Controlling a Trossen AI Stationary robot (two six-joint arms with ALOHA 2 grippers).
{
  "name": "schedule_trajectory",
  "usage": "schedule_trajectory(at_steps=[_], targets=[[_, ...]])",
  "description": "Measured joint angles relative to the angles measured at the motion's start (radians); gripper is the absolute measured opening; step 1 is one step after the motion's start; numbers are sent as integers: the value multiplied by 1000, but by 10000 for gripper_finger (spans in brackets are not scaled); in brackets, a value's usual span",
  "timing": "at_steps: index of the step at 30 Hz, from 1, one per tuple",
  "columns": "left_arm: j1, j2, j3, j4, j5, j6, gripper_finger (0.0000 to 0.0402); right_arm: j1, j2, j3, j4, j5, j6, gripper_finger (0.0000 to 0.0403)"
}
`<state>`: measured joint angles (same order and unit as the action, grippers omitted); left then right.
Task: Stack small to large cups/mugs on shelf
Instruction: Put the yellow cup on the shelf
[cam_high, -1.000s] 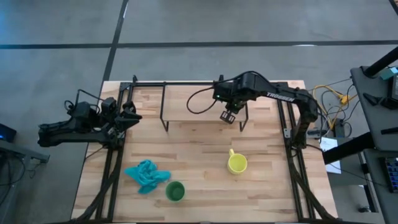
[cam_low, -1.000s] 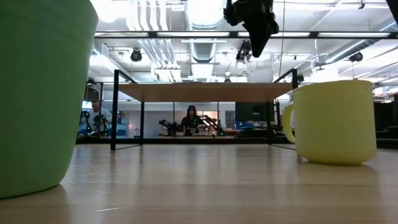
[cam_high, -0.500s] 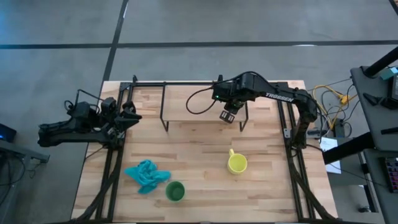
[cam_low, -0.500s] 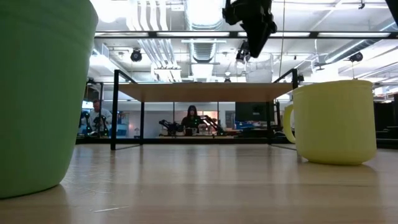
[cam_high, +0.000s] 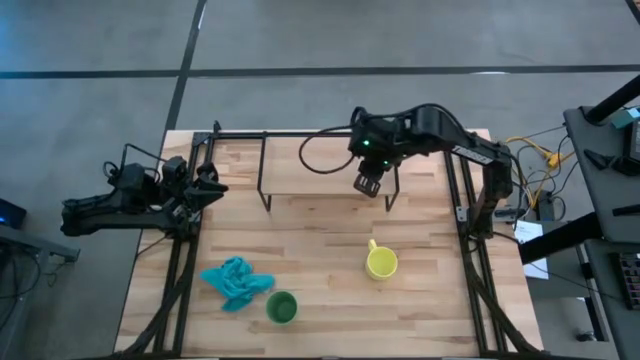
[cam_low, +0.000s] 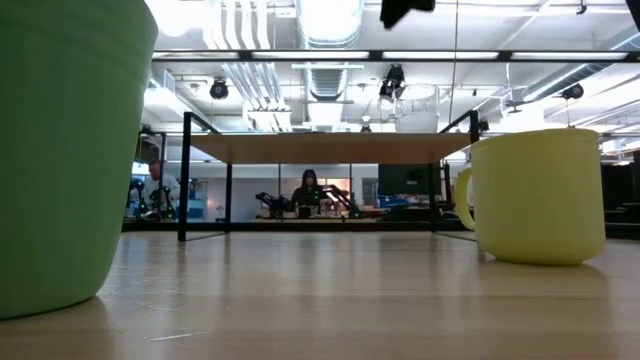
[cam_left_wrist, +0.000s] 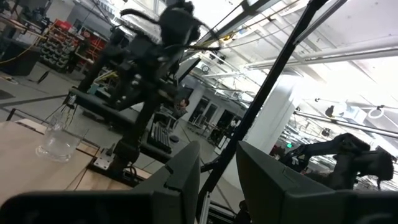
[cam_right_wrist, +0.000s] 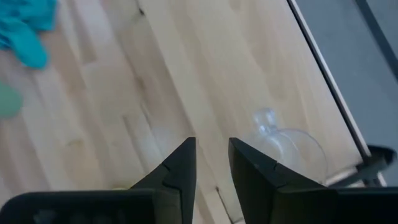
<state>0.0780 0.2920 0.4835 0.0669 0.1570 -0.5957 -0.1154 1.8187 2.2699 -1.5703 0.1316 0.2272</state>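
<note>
A clear glass cup (cam_low: 418, 108) stands upright by its base on the right end of the shelf (cam_low: 320, 148), a low wooden top on thin black legs (cam_high: 310, 165). It also shows in the right wrist view (cam_right_wrist: 289, 149). My right gripper (cam_high: 368, 184) hangs above that end of the shelf with a narrow gap between its fingers (cam_right_wrist: 210, 146) and touches nothing. The yellow mug (cam_high: 381, 263) and the green cup (cam_high: 281, 306) stand on the table near its front edge. My left gripper (cam_high: 215, 187) waits at the table's left edge, fingers slightly apart.
A teal cloth (cam_high: 235, 281) lies crumpled beside the green cup at the near left. Black frame rails run along the table's left, right and far sides. Bare tabletop lies between the shelf and the yellow mug. People sit in the room beyond the table.
My right gripper has risen away from the glass cup and nearly left the top of the low view; it has barely moved sideways. The glass cup has stayed upright on the shelf.
</note>
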Motion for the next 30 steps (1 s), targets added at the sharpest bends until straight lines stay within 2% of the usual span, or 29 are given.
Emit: schedule_trajectory(at_steps=[5,14,21,30], targets=[[0,1,0,0,0,0,91,51,0,54,0,0,8,95],[0,13,0,1,1,34,91,137,0,57,-1,0,9,98],[0,46,0,3,27,27,91,188,0,56,-1,-1,138,96],[0,137,55,4,47,34,91,288,0,-38,0,-86,217,107]])
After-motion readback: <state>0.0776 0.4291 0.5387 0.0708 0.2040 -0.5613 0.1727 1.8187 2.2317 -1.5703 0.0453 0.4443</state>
